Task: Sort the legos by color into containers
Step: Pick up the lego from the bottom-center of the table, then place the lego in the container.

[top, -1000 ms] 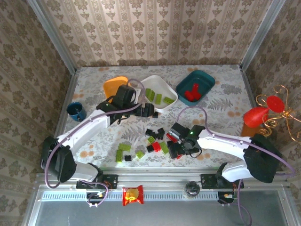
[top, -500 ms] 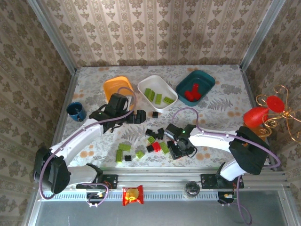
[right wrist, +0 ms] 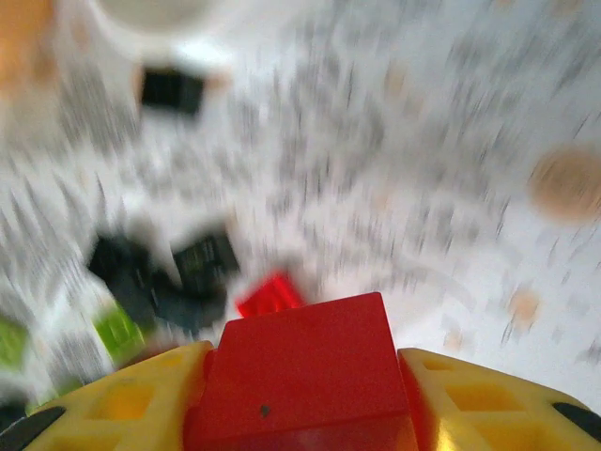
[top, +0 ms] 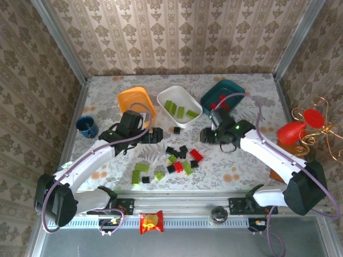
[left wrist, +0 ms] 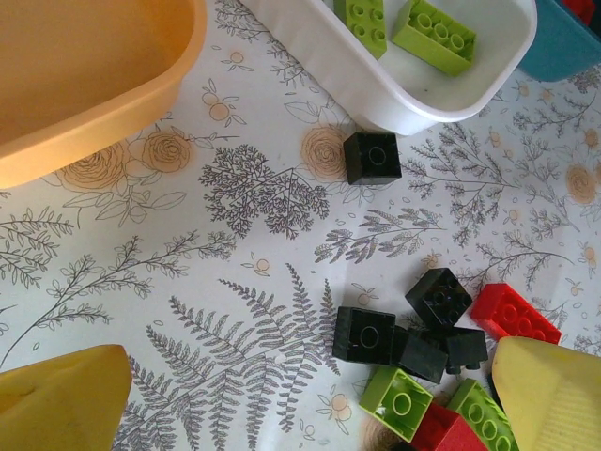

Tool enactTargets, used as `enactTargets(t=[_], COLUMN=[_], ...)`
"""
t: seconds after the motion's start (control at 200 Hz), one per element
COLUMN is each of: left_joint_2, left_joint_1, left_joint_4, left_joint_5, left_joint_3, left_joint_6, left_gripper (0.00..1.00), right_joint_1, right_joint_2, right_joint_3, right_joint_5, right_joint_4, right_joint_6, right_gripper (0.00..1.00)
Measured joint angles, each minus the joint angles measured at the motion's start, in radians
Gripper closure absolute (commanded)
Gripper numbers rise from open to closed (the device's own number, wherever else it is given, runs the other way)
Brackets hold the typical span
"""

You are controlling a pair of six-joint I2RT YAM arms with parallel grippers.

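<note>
Blue cup [top: 86, 126] stands far left; red packet [top: 151, 222] lies at front.

In the right wrist view, motion blur is smearing the table [right wrist: 394, 141] and the loose bricks into soft patches. A black brick [right wrist: 172, 91] near the top is reading as a dark smudge. The red brick [right wrist: 300, 376], held between the yellow fingers [right wrist: 122, 404] of the right gripper [right wrist: 302, 349], is running off the bottom edge.

In the left wrist view, the frame is cropping the orange tub [left wrist: 94, 132], the white tub [left wrist: 324, 52] and the teal tub [left wrist: 563, 47]. It is also cutting the fingers [left wrist: 61, 399] of the left gripper [left wrist: 310, 376] at the bottom corners.

From above, the right arm [top: 265, 152] is covering part of the teal tub.
</note>
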State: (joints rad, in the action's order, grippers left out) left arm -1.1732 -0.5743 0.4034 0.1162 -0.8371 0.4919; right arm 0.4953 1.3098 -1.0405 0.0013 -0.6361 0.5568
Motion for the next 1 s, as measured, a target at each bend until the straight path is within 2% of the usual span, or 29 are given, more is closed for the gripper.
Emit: enactTargets(t=[0.145,0.395,0.46,0.525,0.585,0.66,0.85,1.0], left_joint_2=[0.005,0.05,0.067,0.081,0.095,0.108,0.137,0.154], left_joint_1=[0.0,0.0,0.0,0.0,0.0,0.0,-0.001,-0.023], left_joint_4=[0.0,0.013,0.02,0.024,0.028,0.032,0.078,0.151], left_joint_5=[0.0,0.0,0.0,0.0,0.0,0.0,0.0,-0.005], left_joint_3=[0.002,0.032,0.042,0.053,0.066,0.081,0.096,0.109], left_joint_6=[0.01,0.013,0.014,0.016,0.022,0.031,0.048,0.076], left_gripper=[0.0,0.0,0.0,0.0,0.0,0.0,0.01,0.07], right_joint_1=[-0.112,-0.213,-0.232,-0.248,-0.258,-0.27,-0.27,-0.225], right_joint_2=[0.145,0.504,0.573,0.619,0.647,0.673,0.666,0.556], right_joint_3=[-0.142,-0.391,-0.443,-0.48,-0.51,-0.553,-0.573,-0.457], right_joint_5=[0.064,0.184,0.202,0.21,0.215,0.222,0.224,0.224], right_joint_4=[0.095,0.139,0.137,0.132,0.129,0.111,0.11,0.123], right_joint_6=[0.027,0.054,0.061,0.071,0.076,0.078,0.083,0.083], right_gripper=[0.62,0.58,0.53,0.38,0.25,0.17,0.15,0.14])
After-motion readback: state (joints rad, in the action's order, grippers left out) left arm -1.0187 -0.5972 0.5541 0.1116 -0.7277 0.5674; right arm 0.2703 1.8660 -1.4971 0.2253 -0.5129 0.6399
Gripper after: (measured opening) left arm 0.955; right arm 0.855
